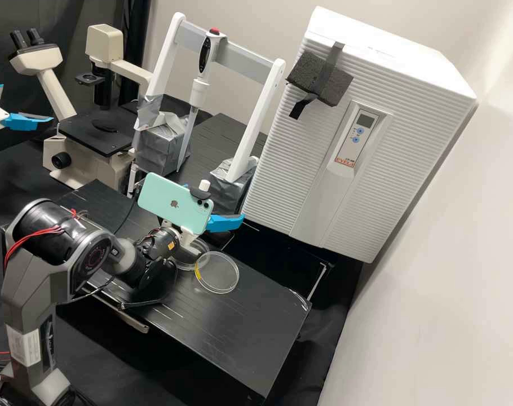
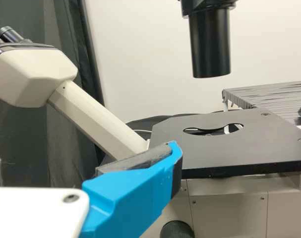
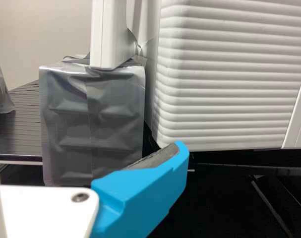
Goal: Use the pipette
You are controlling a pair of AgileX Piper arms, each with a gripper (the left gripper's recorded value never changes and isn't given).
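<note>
While the pipette (image 1: 202, 59) hangs upright from the crossbar of the white stand (image 1: 251, 59), I see my right gripper (image 1: 228, 221) just beside that stand's taped foot (image 1: 234, 181) and my left gripper (image 1: 28, 120) well apart from the stand, both spread open and empty.

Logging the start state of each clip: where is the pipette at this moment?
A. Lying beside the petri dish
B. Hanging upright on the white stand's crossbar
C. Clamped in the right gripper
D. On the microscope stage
B: the pipette hangs upright from the crossbar of the white stand, tip pointing down, farther back on the bench than the petri dish.
</note>
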